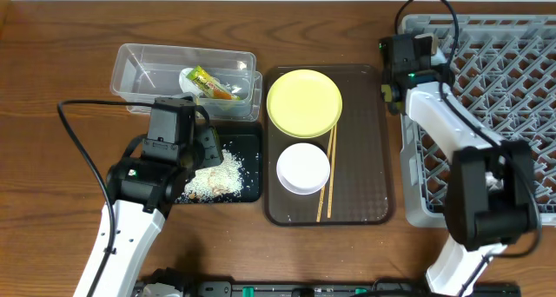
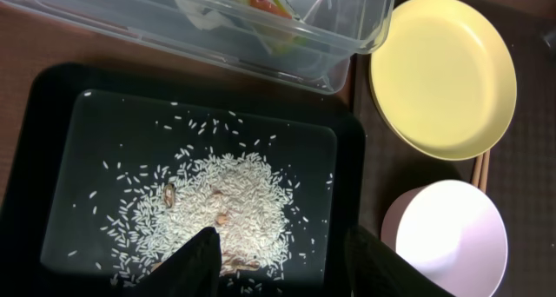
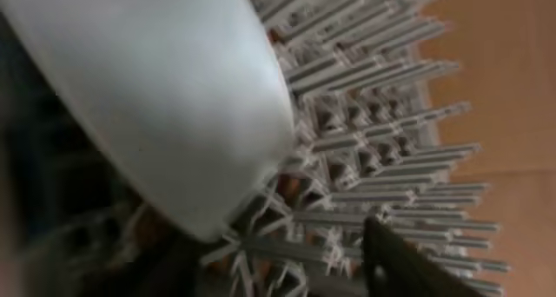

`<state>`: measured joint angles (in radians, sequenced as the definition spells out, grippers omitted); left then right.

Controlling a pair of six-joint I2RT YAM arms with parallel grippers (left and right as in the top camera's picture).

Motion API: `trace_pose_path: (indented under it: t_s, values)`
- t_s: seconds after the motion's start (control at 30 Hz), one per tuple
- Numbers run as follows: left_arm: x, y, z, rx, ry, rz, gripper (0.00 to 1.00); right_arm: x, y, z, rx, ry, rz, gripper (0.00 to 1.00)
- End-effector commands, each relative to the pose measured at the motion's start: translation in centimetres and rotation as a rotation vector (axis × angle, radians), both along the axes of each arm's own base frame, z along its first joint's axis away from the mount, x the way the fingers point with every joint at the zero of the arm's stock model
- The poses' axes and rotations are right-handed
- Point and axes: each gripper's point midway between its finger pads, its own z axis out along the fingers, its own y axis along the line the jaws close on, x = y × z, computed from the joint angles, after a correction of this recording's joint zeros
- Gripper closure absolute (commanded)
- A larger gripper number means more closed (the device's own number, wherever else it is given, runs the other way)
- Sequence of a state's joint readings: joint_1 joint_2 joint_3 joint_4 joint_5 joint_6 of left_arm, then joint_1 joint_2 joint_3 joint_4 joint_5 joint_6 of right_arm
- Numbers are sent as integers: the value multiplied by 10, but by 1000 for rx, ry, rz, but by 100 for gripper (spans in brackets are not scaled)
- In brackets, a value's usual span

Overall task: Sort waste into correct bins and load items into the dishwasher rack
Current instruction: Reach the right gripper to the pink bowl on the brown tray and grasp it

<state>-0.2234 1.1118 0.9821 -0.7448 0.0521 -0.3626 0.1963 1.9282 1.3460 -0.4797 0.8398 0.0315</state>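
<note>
Rack (image 1: 504, 62): grey plastic lattice at the right of the table (image 1: 52, 36), right arm folded over its left edge. Left arm bent over flat black tray (image 1: 252, 145).
Left wrist: left pincer (image 2: 282, 238) apart above loose rice (image 2: 221, 201); clear tub (image 2: 174, 23) behind; round yellow plate (image 2: 443, 75) beside.
Right wrist: right pincer (image 3: 274, 258) apart; smooth pale bowl (image 3: 156, 97) against the rack tines.

Wooden table (image 1: 52, 54) bears clear tub (image 1: 139, 71), black tray (image 1: 254, 193), brown serving tray (image 1: 365, 115), grey rack (image 1: 512, 62).
</note>
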Motion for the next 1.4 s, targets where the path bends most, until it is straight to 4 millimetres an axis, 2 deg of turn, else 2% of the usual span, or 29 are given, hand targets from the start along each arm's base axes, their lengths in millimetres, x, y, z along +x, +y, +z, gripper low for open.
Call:
trace_pose_path:
  t_s: [0.0, 0.1, 0.27, 0.33, 0.4, 0.57, 0.73, 0.83, 0.97, 1.03, 1.13, 1.33, 1.37]
  values:
    - [1, 3, -1, 12, 4, 9, 50, -5, 34, 23, 179, -31, 106, 39]
    - [-1, 3, -1, 14, 10, 9, 50, -18, 71, 37, 380, -7, 238, 32]
    - [-3, 13, -6, 59, 26, 39, 50, -53, 155, 59, 814, 80, 520, 27]
    - [-6, 26, -10, 95, 50, 116, 50, -70, 181, 60, 950, 145, 592, 27]
    - [-10, 35, -15, 116, 77, 191, 50, -86, 196, 53, 1025, 220, 618, 29]
    - [-12, 36, -26, 129, 117, 196, 50, -122, 211, 19, 1034, 410, 581, 30]
    - [-11, 36, -34, 137, 145, 195, 50, -153, 227, -18, 1019, 572, 565, 37]
    - [-11, 36, -35, 140, 152, 195, 50, -168, 233, -40, 1010, 648, 546, 46]
    - [-11, 36, -36, 140, 152, 194, 50, -180, 238, -65, 1009, 708, 498, 47]
    - [-11, 36, -36, 140, 152, 194, 50, -184, 240, -76, 1007, 725, 482, 54]
    - [-11, 36, -36, 140, 152, 194, 50, -182, 239, -87, 989, 723, 442, 73]
    - [-11, 36, -36, 140, 152, 194, 50, -163, 237, -89, 961, 634, 414, 99]
    - [-11, 36, -36, 140, 152, 194, 50, -162, 236, -89, 960, 632, 411, 99]
